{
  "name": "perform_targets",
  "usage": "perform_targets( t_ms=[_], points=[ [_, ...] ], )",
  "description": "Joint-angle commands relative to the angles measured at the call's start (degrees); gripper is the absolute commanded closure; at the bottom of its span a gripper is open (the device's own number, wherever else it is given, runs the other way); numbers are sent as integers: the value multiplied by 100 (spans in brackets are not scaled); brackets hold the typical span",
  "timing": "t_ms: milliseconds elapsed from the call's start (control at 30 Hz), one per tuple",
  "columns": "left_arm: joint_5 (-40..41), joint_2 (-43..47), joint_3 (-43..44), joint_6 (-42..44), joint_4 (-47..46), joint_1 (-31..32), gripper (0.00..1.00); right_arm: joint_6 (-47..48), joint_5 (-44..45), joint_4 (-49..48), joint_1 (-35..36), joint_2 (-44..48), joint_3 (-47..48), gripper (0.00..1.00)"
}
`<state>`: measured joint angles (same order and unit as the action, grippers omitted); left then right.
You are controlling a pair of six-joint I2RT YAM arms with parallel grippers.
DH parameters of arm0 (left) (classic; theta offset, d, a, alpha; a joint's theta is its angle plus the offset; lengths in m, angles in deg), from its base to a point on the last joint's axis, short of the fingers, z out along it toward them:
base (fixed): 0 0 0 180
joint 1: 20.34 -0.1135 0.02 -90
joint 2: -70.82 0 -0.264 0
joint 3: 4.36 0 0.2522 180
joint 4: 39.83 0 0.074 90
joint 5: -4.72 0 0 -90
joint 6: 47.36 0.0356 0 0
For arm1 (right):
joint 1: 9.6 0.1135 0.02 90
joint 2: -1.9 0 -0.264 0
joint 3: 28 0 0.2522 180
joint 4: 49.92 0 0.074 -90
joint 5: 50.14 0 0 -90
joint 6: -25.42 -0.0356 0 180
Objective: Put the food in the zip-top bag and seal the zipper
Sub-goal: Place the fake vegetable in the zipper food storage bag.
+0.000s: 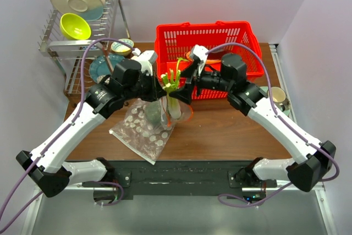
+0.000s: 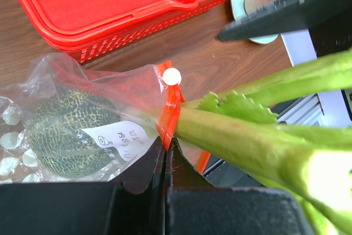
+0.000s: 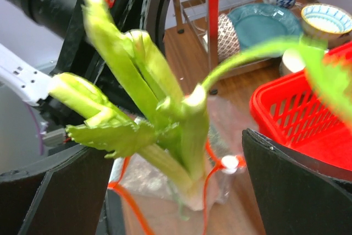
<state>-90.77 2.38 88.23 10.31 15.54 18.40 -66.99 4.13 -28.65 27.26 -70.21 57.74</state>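
Now the stalks stand base-first in the mouth of the bag holding the ball, left jaws clamped on its edge, right jaws open around them; pushing them deeper seems next.

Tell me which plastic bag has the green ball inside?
The clear bag with the orange-red zip strip; the dark green ball shows through it. The bag is printed with white dots.
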Motion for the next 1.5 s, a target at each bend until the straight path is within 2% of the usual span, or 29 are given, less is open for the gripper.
perform_targets(
  t_ms=[0, 367, 467, 500, 567, 600, 700, 1033, 1200, 1467],
  points=[
    [-188, 156, -25, 87, -328, -16, 100, 435, -162, 32, 58, -188, 456, 2],
    [-347, 182, 10, 219, -232, -16, 100, 865, -1296, -179, 181, -865, 1028, 1],
    [-364, 209, 27, 245, -197, -24, 100, 927, -1481, -118, 190, -944, 1151, 11],
    [-364, 217, 45, 245, -188, -25, 100, 927, -1560, -101, 190, -953, 1160, 36],
    [-347, 226, 63, 245, -153, -16, 100, 927, -1613, -100, 181, -927, 1134, 73],
    [-347, 235, 89, 245, -144, -24, 100, 866, -1604, -109, 181, -901, 1107, 99],
    [-364, 244, 124, 245, -100, -25, 100, 630, -1490, -415, 181, -594, 766, 100],
    [-803, 42, 352, 61, -82, -16, 100, 566, -365, -2524, 181, 996, -1009, 100],
    [-1154, -28, 423, -185, -126, -25, 100, 1084, 100, -2561, 199, 1270, -1186, 100],
    [-1550, -125, 370, -325, -187, -16, 100, 1603, 268, -2640, 242, 1384, -1143, 100]
  ],
)
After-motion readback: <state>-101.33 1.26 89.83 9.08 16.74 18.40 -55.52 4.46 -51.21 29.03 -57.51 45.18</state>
